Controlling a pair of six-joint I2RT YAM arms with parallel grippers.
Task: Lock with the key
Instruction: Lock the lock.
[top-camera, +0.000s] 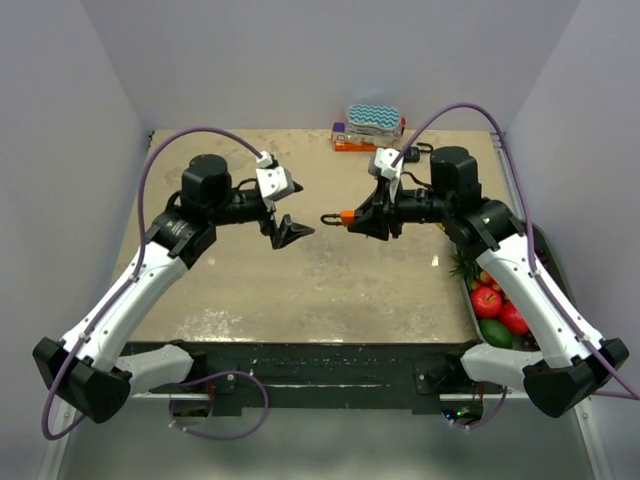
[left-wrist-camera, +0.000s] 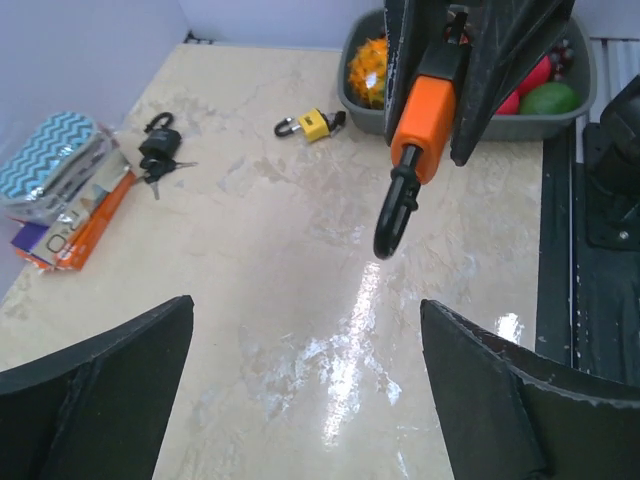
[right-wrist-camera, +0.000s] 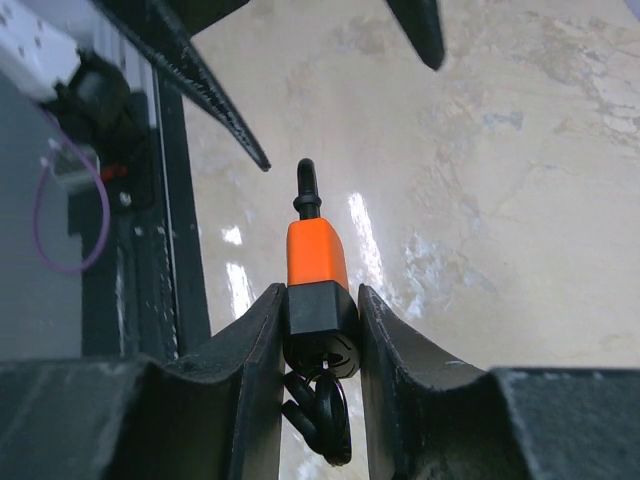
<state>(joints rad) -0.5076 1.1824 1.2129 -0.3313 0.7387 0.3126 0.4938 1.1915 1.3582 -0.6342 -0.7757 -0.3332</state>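
An orange padlock (top-camera: 347, 217) with a black base and a black shackle is held in the air by my right gripper (top-camera: 365, 221), shackle pointing left. In the right wrist view the fingers (right-wrist-camera: 262, 340) are shut on the padlock's black base (right-wrist-camera: 320, 312), and a black key with its ring (right-wrist-camera: 328, 412) hangs from the keyhole end. My left gripper (top-camera: 291, 232) is open and empty, facing the shackle from a short way off. The left wrist view shows the padlock (left-wrist-camera: 427, 108) ahead of the open gripper (left-wrist-camera: 305, 385).
A black padlock with keys (left-wrist-camera: 160, 146) and a yellow padlock (left-wrist-camera: 314, 124) lie on the table. A grey bin (top-camera: 541, 252) of fruit stands at the right. A chevron pouch (top-camera: 375, 117) and an orange box (top-camera: 355, 144) sit at the back.
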